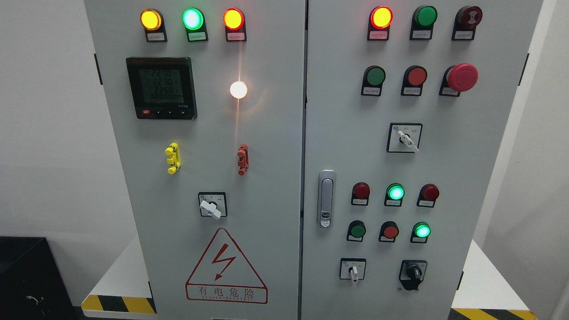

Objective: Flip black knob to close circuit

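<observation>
We see the black knob [413, 272] at the lower right of the frame, on the right door [444, 160] of a grey cabinet, its grip standing roughly upright on a black plate. Just left of it in the same row sits a small white switch [353, 270] on a square plate. Above them run two rows of three round buttons, where two green lamps [395, 192] [422, 230] glow and the rest are dark red or green. Higher still there is another white selector [405, 138] with its lever pointing down to the right, and near the upper right a red mushroom button [462, 77]. A silver latch [326, 198] stands at the right door's left edge. On the left door [266, 178] we find a digital meter [161, 87] at upper left, a bright white lamp [238, 90], a yellow clip [172, 158], a red clip [242, 159], a white lever switch [212, 205] and a red lightning warning triangle [226, 266] at the bottom. Neither of our hands shows anywhere, so we cannot tell how the fingers stand or whether they hold anything.
</observation>
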